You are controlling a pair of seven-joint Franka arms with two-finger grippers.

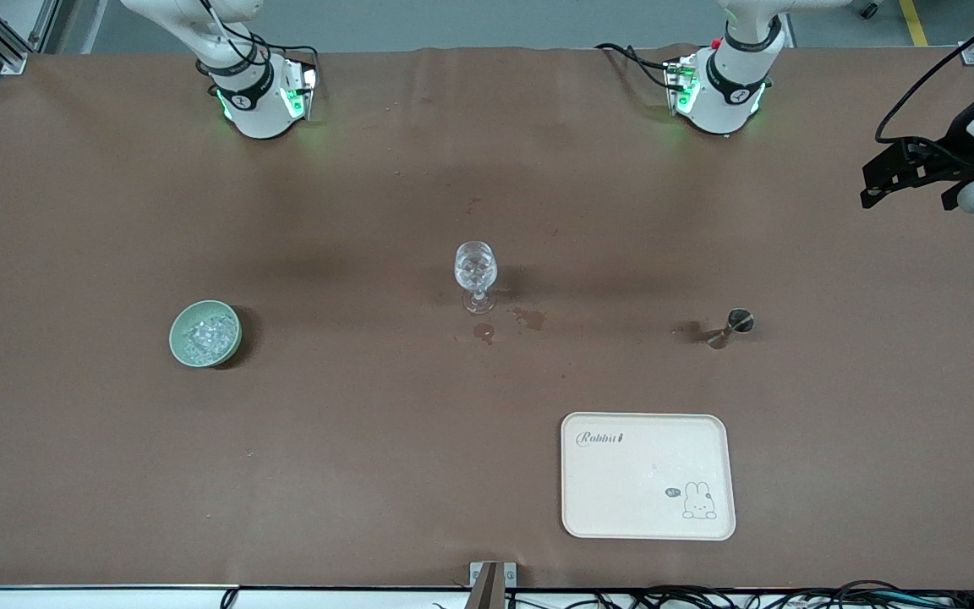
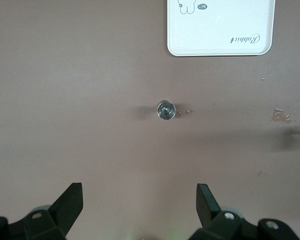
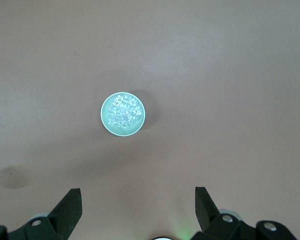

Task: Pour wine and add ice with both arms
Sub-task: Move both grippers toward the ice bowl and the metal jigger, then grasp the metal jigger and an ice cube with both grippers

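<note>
I hold both end effectors released, the left high over the jigger, the right over the bowl of ice, each well apart from the glass mid-worktop, ready to descend.

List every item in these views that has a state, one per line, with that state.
stemmed glass: upright, ice-like chunks inside, no wine visible
pale green bowl: upright, holding ice
metal jigger: upright on the table, ungripped
cream tray: flat, nothing on it
left pincer: open, over the jigger
right pincer: open, over the bowl
</note>
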